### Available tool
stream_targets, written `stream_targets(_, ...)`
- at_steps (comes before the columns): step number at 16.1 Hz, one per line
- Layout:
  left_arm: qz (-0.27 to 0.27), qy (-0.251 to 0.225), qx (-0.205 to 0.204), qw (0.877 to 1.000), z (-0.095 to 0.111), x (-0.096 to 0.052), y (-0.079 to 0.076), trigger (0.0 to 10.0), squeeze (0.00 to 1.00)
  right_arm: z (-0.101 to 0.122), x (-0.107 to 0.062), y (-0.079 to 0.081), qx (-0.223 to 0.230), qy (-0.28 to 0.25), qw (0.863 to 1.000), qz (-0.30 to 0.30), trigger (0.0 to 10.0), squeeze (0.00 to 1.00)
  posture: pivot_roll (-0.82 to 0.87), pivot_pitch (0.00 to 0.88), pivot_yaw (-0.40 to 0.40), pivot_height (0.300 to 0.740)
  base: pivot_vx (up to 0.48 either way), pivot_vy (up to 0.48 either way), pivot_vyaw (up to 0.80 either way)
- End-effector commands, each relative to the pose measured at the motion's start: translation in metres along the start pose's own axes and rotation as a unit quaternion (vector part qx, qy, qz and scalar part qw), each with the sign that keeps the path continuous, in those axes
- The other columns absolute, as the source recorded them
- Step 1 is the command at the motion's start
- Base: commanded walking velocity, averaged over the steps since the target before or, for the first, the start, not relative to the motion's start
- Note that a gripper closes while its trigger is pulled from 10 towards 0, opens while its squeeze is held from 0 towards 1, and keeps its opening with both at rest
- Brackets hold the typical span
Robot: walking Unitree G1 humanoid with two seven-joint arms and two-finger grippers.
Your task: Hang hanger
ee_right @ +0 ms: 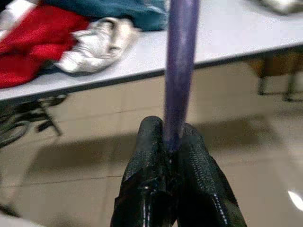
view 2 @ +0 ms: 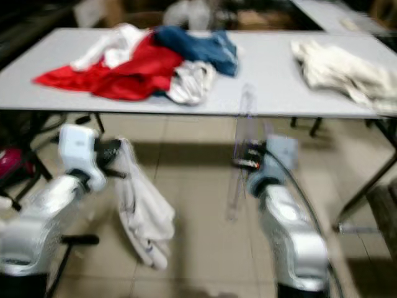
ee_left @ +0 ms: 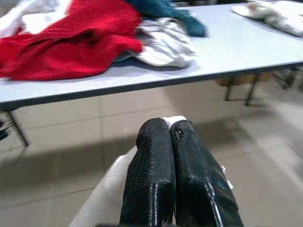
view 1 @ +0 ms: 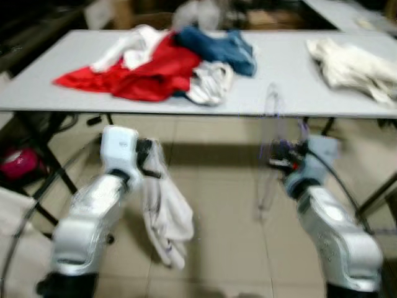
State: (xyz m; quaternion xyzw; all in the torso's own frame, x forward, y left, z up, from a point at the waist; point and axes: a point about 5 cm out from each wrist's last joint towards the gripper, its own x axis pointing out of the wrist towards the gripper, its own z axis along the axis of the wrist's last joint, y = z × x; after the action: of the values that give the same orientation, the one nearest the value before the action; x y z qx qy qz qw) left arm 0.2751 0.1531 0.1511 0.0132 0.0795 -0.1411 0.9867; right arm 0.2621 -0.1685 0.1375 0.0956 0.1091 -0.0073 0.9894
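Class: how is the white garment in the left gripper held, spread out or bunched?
Bunched. The white garment hangs limp below the left gripper, its jaws shut on it.

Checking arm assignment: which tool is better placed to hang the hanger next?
Right, probably. The right tool is shut on the purple hanger, held upright near the table edge. The left tool is occupied, shut on a white garment hanging toward the floor.
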Motion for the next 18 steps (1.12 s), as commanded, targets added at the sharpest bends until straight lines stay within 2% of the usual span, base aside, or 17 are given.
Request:
stream_targets(1,0.013,-0.015,0.011,1.0,0.0079,-0.0022,0.0077,10.0,0.0,0.0053,0.0003,0.0093,0.004,-0.01,1.0,0.017,10.0,0.0,-0.13,0.026,0.056,0.74,0.0,0.472,-0.79)
stream_targets(4,0.018,-0.019,0.013,1.0,0.0083,-0.0028,0.0072,10.0,0.0,0.0049,0.0001,0.0101,0.003,-0.009,1.0,0.02,10.0,0.0,-0.13,0.025,0.052,0.74,0.0,0.157,-0.76)
stream_targets(18,0.019,-0.031,0.011,0.999,0.01,-0.0024,0.0055,10.0,0.0,0.0058,0.0009,0.0098,-0.009,-0.009,1.0,0.024,10.0,0.0,-0.13,0.013,0.043,0.74,0.0,0.0,0.0)
